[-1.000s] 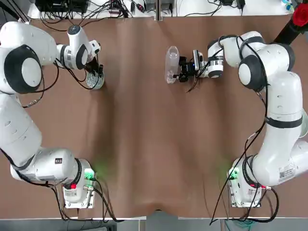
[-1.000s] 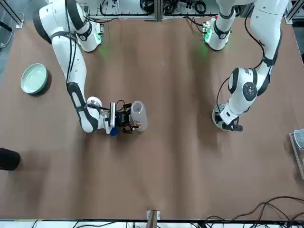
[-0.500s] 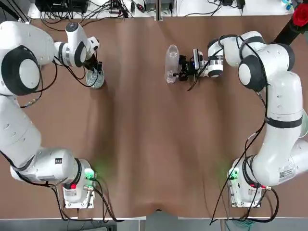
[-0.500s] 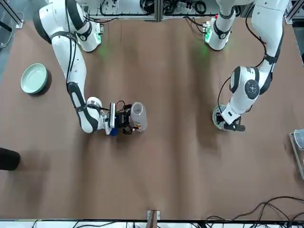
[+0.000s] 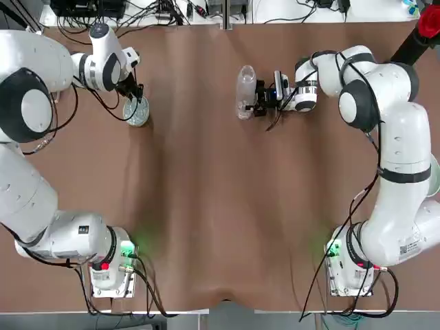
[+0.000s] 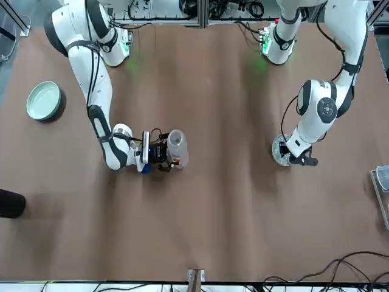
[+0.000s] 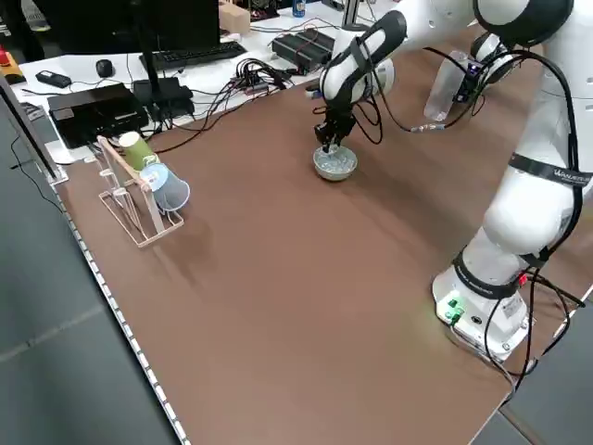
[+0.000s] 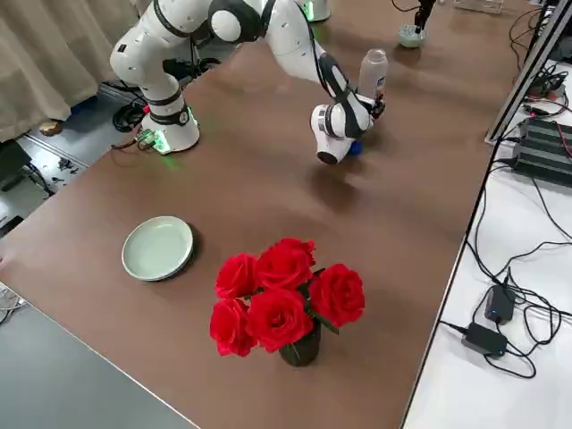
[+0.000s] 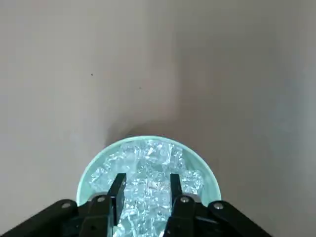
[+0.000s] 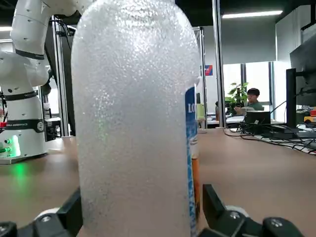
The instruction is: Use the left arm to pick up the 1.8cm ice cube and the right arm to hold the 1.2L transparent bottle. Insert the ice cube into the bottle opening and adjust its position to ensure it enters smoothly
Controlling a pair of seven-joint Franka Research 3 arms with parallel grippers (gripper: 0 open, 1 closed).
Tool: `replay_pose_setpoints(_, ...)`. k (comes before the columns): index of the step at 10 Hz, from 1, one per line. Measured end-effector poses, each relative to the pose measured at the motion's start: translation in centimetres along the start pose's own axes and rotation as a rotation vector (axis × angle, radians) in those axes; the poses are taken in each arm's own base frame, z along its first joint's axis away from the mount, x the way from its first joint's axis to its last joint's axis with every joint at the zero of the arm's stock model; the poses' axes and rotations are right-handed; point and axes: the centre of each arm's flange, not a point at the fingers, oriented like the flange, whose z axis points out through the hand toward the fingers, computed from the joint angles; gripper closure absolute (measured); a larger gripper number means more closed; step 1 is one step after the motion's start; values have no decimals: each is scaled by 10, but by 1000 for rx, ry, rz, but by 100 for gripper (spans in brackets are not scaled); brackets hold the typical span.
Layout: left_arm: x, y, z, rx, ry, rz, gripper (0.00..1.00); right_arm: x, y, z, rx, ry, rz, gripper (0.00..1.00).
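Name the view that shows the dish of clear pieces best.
The left wrist view: the dish of clear pieces fills its lower middle, the glassy bits distinct, seen between the left gripper fingers. The top, front and left side views show only a small pale round dish beside that gripper; the right side view shows it far off.

Brown table (image 5: 220, 206). On it: transparent bottle (image 5: 245, 91) upright at 12 o'clock; dish of ice (image 5: 136, 111) at 10; green plate (image 6: 44, 100); rose vase (image 8: 299, 344); cup rack (image 7: 139, 199).

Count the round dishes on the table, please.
2. One small dish full of clear ice pieces sits under the left tool. One pale green empty dish lies near the red roses. Others may be hidden.
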Motion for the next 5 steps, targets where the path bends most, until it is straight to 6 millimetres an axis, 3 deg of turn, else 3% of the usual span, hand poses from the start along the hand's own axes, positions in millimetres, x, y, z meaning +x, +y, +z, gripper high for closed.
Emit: replay_pose_setpoints(5, 1, -1, -31, 12, 6, -11, 60, -1, 0, 0, 0, 0, 1, 0)
